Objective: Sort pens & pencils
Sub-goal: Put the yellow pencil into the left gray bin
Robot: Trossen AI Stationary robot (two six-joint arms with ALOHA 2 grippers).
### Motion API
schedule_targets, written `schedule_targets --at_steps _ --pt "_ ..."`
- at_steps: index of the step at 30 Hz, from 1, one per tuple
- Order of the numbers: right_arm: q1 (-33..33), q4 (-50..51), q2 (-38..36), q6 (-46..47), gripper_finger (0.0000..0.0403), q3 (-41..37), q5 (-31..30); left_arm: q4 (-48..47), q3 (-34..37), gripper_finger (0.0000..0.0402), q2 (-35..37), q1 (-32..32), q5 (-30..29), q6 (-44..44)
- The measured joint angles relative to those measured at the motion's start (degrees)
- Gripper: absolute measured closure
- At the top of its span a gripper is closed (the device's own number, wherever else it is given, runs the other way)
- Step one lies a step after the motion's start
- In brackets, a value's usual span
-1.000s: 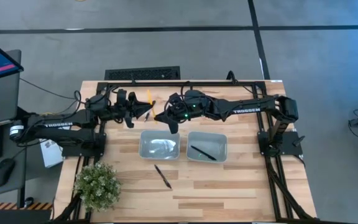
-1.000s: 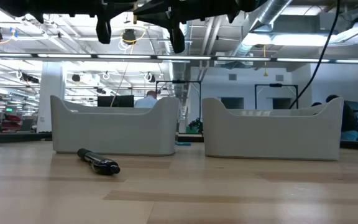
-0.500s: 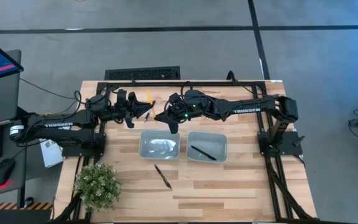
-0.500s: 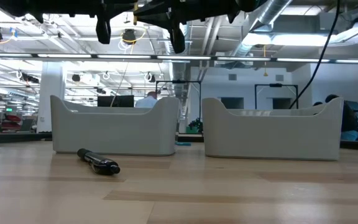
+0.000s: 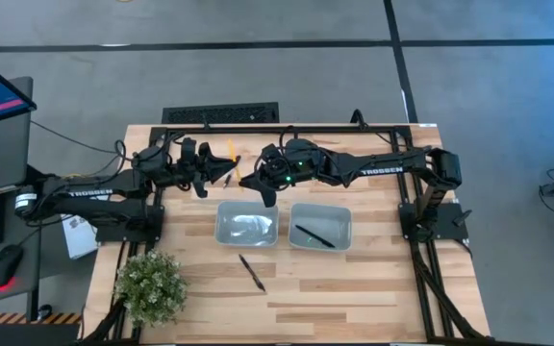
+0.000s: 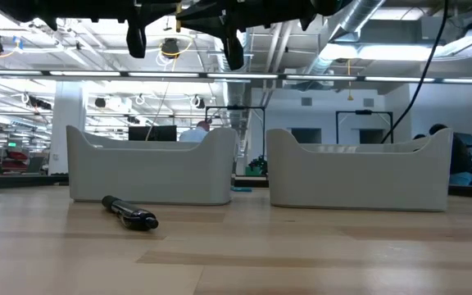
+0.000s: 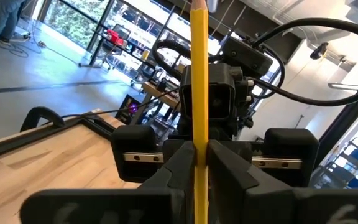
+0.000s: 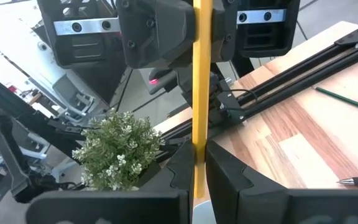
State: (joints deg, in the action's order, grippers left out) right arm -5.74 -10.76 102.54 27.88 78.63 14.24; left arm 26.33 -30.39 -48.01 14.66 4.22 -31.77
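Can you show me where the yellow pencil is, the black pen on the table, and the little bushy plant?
yellow pencil (image 7: 199, 81), left wrist view, middle of its shaft above the fingers.
black pen (image 5: 252, 273), high view, middle of its body on the table.
plant (image 5: 149, 284), high view, centre of its leaves.

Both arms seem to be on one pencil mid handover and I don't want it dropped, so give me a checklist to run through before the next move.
1. Right hand closed on the yellow pencil: ok.
2. Left hand closed on the same pencil: ok.
3. Only one hand gripping before the arms part: not ok, both grip it.
4. Space above the left tray and right tray free of arms: ok.
5. Correct tray for pencils: right tray holds a black pen; left tray's contents cannot tell.
6. Table sorted: not ok, a loose pen lies in front of the trays.
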Motion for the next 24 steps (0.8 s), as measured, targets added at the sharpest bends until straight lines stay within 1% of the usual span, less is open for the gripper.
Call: schedule_targets --at_steps 18,21,24 --pt "0.07 0.53 0.00 -0.90 0.0349 -0.02 2.17 0.33 0.00 0.0366 0.02 0.00 -0.06 0.00" --pt "0.07 0.57 0.00 -0.92 0.0349 -0.02 2.25 0.33 0.00 0.0367 0.02 0.02 0.51 1.11" --pt "0.05 0.49 0.00 -0.90 0.0349 -0.02 2.17 0.33 0.00 0.0367 0.02 0.00 -1.17 0.82"
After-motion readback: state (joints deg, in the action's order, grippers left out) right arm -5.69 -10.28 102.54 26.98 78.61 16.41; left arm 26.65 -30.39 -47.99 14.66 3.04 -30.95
